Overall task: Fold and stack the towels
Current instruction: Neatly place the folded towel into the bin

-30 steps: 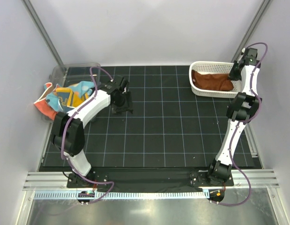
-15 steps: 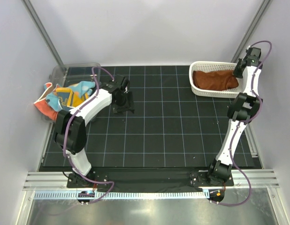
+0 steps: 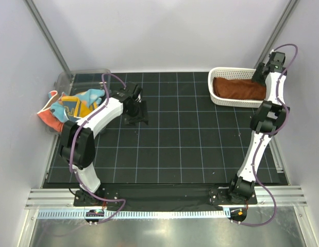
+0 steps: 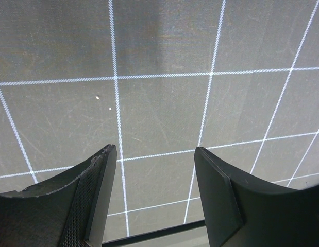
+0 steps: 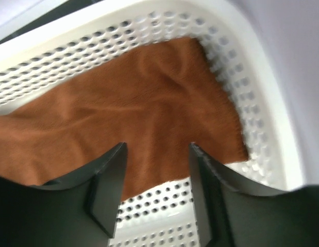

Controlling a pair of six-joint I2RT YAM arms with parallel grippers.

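The right gripper has just opened, jaws apart over the rust-brown towel lying in the basket at two o'clock (one stacked, likely); the left gripper gapes empty.

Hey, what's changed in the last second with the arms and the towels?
The right gripper opened over the rust-brown towel, which now lies spread toward the right end of the white basket. The left gripper, open over the mat, and the patterned towels at the clear bin stayed put.
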